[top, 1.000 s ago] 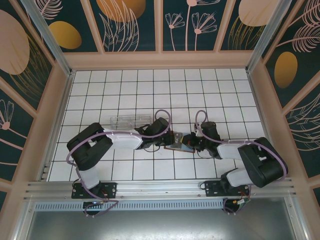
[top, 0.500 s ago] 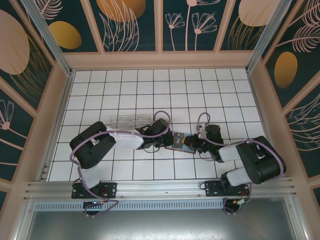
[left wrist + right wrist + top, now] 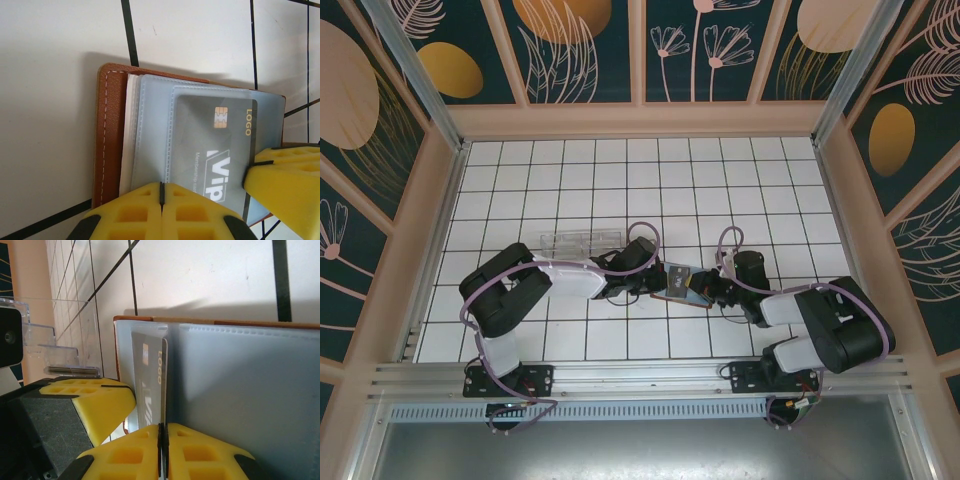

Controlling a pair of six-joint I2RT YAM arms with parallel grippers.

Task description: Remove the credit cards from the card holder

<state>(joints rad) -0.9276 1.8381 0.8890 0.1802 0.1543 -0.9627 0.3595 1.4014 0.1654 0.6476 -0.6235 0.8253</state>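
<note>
We see our right gripper (image 3: 161, 432), fingers pressed together, at the edge of the grey card (image 3: 150, 375) in the open card holder (image 3: 240, 390), a clear plastic box (image 3: 50, 347) beyond.

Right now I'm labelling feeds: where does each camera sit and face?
Top external: above, behind the bases, looking down at the table; left arm and right arm show.
Left wrist: on the left arm, looking at the card holder; left fingers at bottom.
Right wrist: on the right arm, facing the same holder; right fingers at bottom.
Wrist views share the card.
</note>
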